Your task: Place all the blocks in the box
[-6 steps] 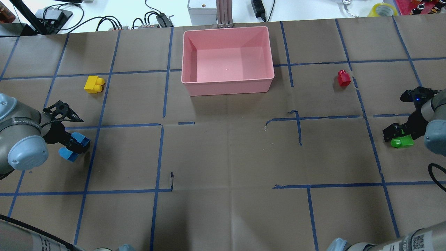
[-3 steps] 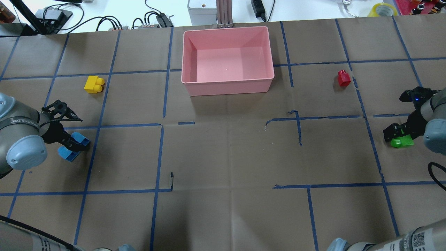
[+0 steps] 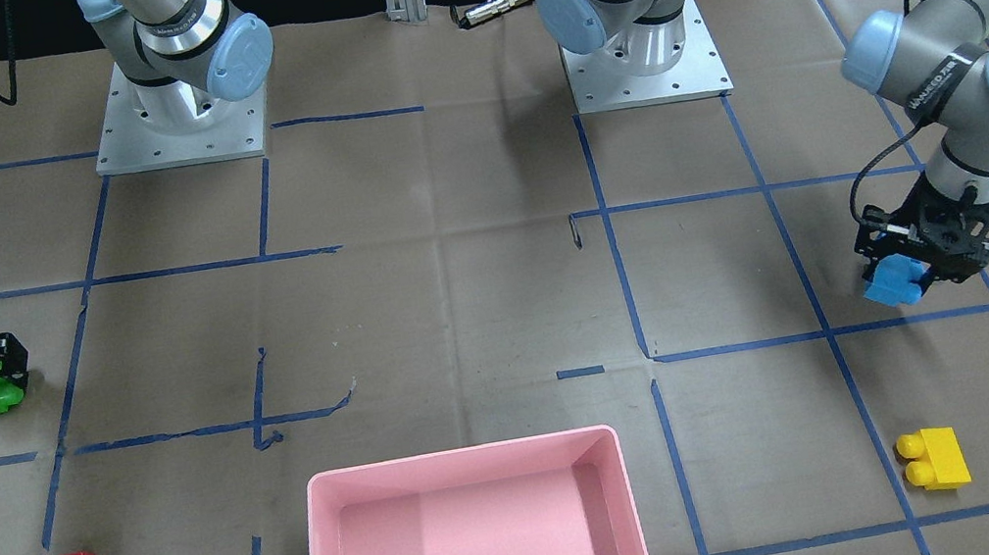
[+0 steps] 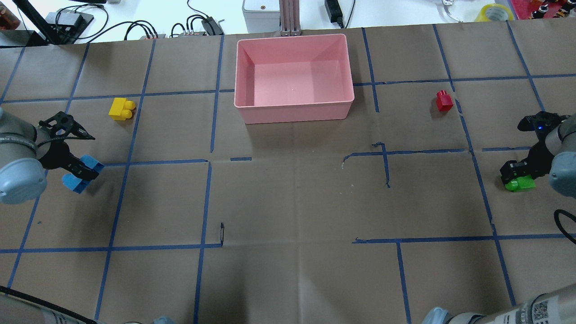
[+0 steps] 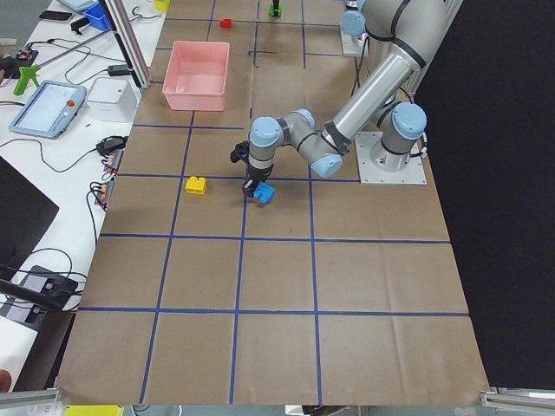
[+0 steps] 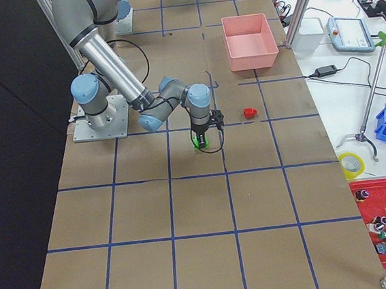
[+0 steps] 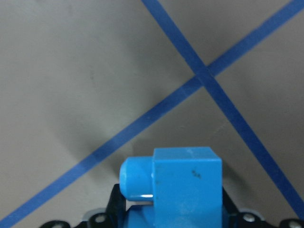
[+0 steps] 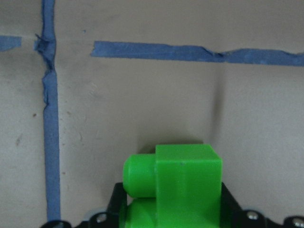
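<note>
My left gripper [image 4: 82,173] is shut on the light-blue brick [image 4: 72,182] and holds it just above the table at the left, below the yellow brick [image 4: 121,109]. The wrist view shows the light-blue brick [image 7: 186,183] between the jaws. My right gripper [image 4: 516,176] is shut on the green brick [image 4: 520,184] low over the table at the right edge; the wrist view shows the green brick [image 8: 176,185] in the jaws. The red brick [image 4: 443,101] lies right of the pink box [image 4: 292,110], which is empty at the far middle.
Blue tape lines grid the brown paper table cover. Cables and grey devices [image 4: 261,11] lie beyond the far edge behind the box. A yellow tape roll [image 4: 495,12] sits at the far right. The two arm bases [image 3: 177,119] stand at the robot's side.
My left gripper has moved left and toward the far side with the light-blue brick in it. My right gripper has closed on the green brick.
</note>
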Action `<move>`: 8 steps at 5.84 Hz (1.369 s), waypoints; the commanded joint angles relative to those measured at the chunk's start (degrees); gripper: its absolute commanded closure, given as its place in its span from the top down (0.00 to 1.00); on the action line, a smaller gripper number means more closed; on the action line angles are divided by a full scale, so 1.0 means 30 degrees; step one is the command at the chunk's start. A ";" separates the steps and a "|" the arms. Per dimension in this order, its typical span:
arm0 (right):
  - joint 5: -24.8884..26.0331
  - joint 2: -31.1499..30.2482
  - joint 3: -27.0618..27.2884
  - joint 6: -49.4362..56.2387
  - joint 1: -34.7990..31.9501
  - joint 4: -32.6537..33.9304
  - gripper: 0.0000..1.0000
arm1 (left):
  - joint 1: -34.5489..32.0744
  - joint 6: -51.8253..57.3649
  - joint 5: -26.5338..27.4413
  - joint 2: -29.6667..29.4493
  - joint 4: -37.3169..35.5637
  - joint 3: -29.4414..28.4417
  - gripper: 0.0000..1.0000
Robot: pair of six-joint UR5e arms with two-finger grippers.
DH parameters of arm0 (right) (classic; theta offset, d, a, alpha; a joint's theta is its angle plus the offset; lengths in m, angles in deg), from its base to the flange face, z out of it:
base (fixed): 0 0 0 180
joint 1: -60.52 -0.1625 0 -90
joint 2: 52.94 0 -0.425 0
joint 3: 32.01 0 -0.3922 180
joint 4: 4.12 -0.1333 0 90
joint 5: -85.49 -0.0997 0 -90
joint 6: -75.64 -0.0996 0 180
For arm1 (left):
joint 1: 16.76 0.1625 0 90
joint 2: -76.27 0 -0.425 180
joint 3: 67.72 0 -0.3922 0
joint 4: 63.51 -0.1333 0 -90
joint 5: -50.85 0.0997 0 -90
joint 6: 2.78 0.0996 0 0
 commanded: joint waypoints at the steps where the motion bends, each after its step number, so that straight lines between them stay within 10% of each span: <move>1: 0.0071 -0.1130 -0.1308 0.0126 -0.0021 -0.2218 0.04 | -0.1688 -0.3890 0.0002 0.0401 0.8307 -0.6462 0.17; 5: -0.0219 -0.2809 -0.9862 -0.5678 -0.4661 -1.3183 0.04 | -0.8300 -1.6072 -0.0262 -0.3747 1.2751 -1.5740 0.16; 8: -0.2142 -0.0711 -1.1040 -1.1632 -1.0374 -1.0668 0.03 | -1.3171 -2.4169 -0.0407 -0.8548 1.2810 -2.1340 0.16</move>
